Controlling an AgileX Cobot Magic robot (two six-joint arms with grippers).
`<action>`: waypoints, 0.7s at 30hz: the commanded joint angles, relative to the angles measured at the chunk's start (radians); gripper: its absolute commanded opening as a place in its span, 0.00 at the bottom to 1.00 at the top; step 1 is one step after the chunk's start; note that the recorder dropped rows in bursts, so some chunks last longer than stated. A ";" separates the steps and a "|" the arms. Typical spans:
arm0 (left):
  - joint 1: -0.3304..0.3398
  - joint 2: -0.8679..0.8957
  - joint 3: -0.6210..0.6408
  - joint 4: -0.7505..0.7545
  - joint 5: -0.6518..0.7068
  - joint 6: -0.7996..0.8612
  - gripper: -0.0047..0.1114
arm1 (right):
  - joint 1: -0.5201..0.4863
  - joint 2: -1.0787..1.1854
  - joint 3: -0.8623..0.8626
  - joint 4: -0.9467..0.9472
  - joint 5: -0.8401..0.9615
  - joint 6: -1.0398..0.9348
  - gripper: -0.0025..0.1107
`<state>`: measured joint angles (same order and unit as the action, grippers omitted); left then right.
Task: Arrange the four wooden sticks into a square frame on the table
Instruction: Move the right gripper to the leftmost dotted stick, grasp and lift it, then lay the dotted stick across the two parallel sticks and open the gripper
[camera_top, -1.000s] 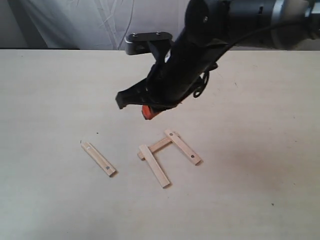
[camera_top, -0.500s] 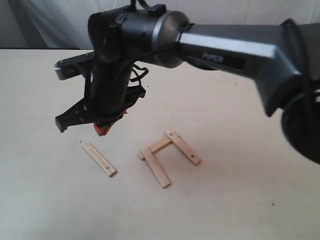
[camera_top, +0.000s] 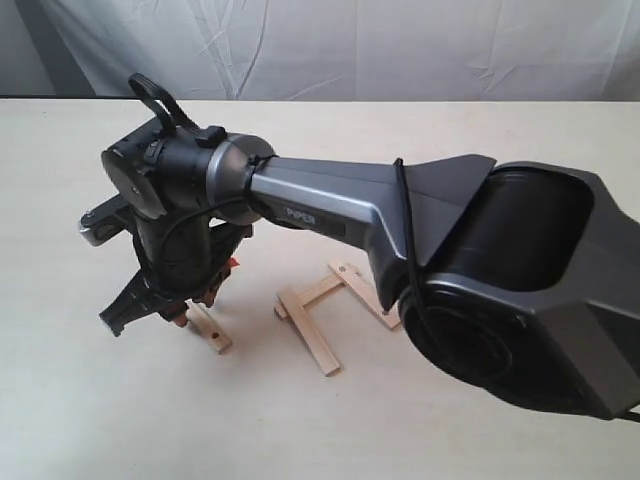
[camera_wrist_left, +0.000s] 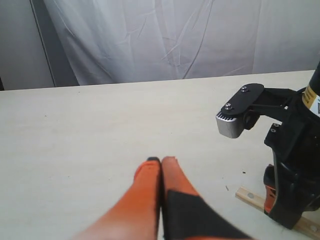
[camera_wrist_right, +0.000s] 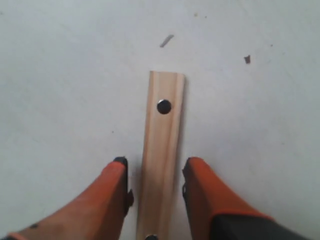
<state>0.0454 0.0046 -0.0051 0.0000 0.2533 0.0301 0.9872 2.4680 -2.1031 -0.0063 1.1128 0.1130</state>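
Four wooden sticks flat on the pale bench. Three of them joined up as a U, not yet a full square: a cross stick lying from 8 to 2 o'clock, a first side stick resting on top of one end of it, and a second side stick at the other end, partly hidden behind the big grey arm. Both side sticks pointing from 11 to 5 o'clock, with the open mouth of the U toward 5 o'clock. One lone stick at 9 o'clock from the U, apart from it, also pointing from 11 to 5 o'clock. Right end effector low over that lone stick, spread open, with an orange finger close on each side of the wood; hard to tell if either one touches it. A dark dot near the stick's end, out past the fingertips. Left end effector squeezed closed, orange fingers pressed together with nothing between them, up over bare bench.
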 joint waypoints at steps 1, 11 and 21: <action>0.003 -0.005 0.005 0.000 -0.012 -0.005 0.04 | 0.001 0.019 -0.007 -0.012 -0.022 0.003 0.36; 0.003 -0.005 0.005 0.000 -0.012 -0.005 0.04 | -0.006 -0.035 -0.037 -0.024 0.097 -0.049 0.02; 0.003 -0.005 0.005 0.000 -0.014 -0.005 0.04 | -0.059 -0.268 0.083 -0.008 0.108 -0.404 0.02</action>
<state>0.0454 0.0046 -0.0051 0.0000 0.2533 0.0301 0.9412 2.2726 -2.0844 -0.0103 1.2100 -0.1641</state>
